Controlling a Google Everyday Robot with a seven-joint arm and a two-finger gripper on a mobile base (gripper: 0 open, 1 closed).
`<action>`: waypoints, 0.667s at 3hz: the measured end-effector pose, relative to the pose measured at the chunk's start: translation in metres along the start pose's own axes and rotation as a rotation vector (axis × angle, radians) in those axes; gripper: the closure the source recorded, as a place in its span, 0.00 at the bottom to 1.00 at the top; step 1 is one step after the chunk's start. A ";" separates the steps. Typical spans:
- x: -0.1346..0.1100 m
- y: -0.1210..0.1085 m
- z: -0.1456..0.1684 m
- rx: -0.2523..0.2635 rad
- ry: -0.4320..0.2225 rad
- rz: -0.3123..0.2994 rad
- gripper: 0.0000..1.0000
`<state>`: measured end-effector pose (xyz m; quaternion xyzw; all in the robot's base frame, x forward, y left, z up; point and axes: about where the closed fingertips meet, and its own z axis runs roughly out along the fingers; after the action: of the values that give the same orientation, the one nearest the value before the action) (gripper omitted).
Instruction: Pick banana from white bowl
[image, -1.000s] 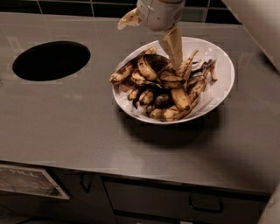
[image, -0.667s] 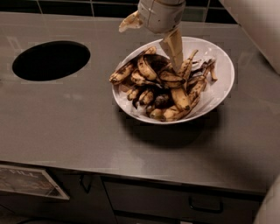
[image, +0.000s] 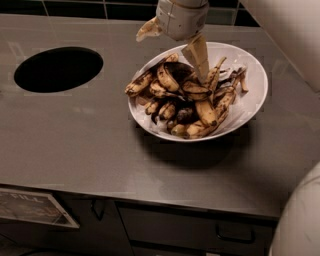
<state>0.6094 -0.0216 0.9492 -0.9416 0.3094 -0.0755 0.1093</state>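
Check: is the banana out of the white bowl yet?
In: the banana lies in the white bowl's pile, hand poised directly above it.

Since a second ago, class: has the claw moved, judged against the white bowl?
No. The claw hangs above the white bowl's far side, just where it was then.

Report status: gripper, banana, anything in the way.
Gripper open above white bowl, one finger down at the pile. Banana in bowl, not gripped. Other bananas crowd it on all sides.

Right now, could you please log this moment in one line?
phase: reach | gripper open over white bowl | banana in bowl
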 end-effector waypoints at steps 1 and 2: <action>0.001 -0.003 0.004 -0.017 0.000 -0.010 0.00; 0.000 -0.006 0.007 -0.029 0.002 -0.022 0.19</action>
<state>0.6146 -0.0161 0.9439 -0.9464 0.3001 -0.0731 0.0947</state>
